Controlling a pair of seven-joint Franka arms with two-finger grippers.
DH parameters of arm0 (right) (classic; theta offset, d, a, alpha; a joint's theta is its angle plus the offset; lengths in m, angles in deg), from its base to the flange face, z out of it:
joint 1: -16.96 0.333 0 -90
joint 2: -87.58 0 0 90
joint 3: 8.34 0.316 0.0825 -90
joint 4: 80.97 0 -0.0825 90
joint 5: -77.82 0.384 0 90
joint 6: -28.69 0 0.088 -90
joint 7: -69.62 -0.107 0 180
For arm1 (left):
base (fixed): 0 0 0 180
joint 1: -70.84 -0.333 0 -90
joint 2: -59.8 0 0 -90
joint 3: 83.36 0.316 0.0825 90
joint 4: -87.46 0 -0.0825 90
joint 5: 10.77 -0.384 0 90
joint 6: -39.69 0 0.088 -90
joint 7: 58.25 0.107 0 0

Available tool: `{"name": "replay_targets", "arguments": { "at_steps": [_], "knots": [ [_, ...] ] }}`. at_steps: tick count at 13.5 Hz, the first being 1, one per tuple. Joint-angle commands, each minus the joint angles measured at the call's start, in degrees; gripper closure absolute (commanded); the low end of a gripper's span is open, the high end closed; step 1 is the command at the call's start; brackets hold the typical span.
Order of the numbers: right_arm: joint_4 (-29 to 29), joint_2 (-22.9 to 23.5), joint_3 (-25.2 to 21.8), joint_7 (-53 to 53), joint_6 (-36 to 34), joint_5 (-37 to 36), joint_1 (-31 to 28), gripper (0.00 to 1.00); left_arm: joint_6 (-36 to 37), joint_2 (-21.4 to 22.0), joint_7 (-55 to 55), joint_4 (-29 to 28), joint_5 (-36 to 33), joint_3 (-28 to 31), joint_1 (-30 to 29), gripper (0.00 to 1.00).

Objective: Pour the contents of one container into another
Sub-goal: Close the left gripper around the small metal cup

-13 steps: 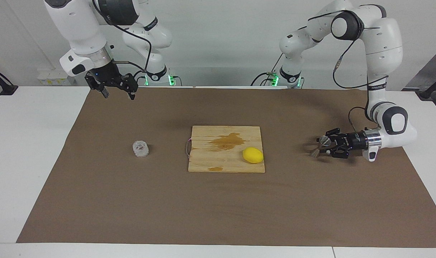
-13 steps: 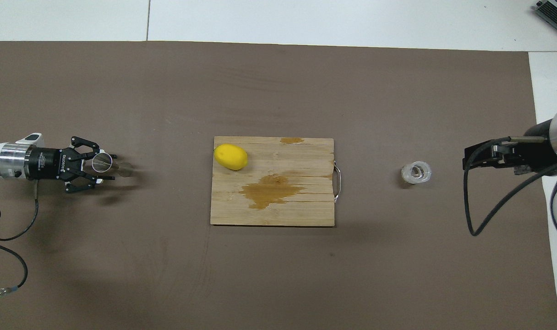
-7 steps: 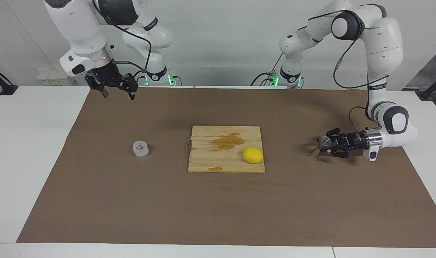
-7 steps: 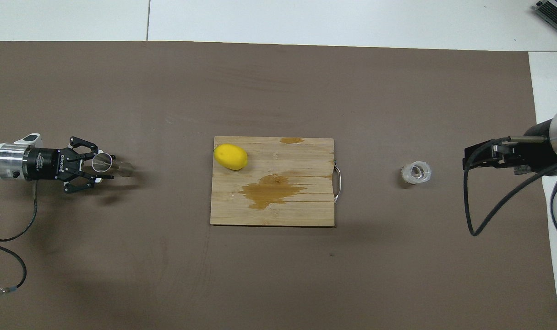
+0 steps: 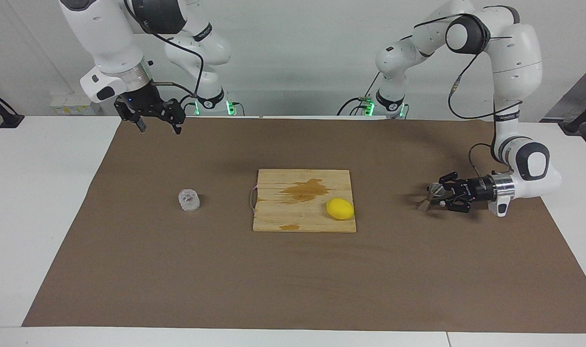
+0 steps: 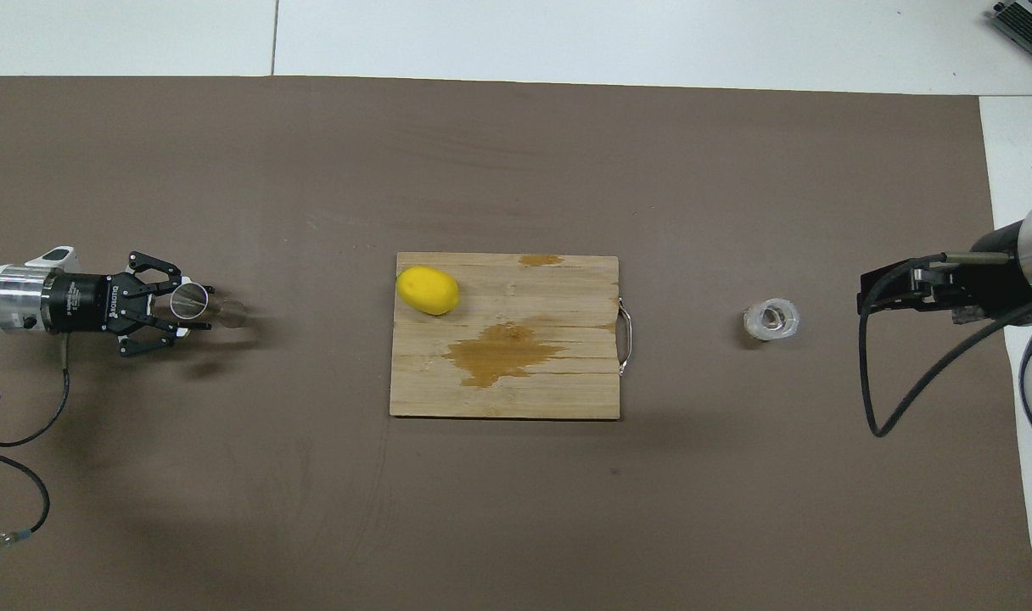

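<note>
The small clear cup with a bumpy wall (image 5: 189, 199) stands alone on the brown mat toward the right arm's end of the table, untouched, so no pouring has begun. The small silver hourglass-shaped metal jigger (image 5: 430, 197) is at the left arm's end, between the fingers of the left gripper (image 5: 436, 196), which is still closing about its waist. The right gripper (image 5: 158, 126) waits released, high and well apart from the cup. Between cup and jigger lie a stained wooden cutting board (image 5: 293, 219) and a yellow lemon (image 5: 340, 208).

Only one piece of text shows. On the black body of the left gripper (image 6: 170, 305), in the overhead view, there is small white lettering. It looks like the brand name "ROBOTIQ", but the letters are too small to read with certainty. Nothing else carries a readable label or number.
</note>
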Motion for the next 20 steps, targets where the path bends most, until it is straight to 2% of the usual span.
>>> {"name": "replay_targets", "arguments": {
  "at_steps": [1,5,8,15,20],
  "knots": [
    [1.36,-1.23,0.16,-0.53,0.27,1.16,-0.58,0.0,0.96,-0.22,0.83,-0.52,1.1,-0.41,-0.68,0.51],
    [1.36,-1.15,0.16,-0.61,0.27,1.16,-0.58,0.0,1.05,-0.3,0.92,-0.52,1.19,-0.41,-0.77,0.53],
    [1.36,-1.23,0.16,-0.61,0.18,1.16,-0.58,0.0,1.14,-0.3,1.35,-0.52,1.19,-0.41,-0.77,0.61],
    [1.36,-1.23,0.16,-0.61,0.18,1.16,-0.58,0.0,1.58,-0.48,1.71,-0.52,1.36,-0.41,-0.86,0.71],
    [1.36,-1.23,0.16,-0.61,0.18,1.16,-0.58,0.0,1.84,-0.48,1.62,-0.52,1.89,-0.41,-0.77,0.74]
  ]
}}
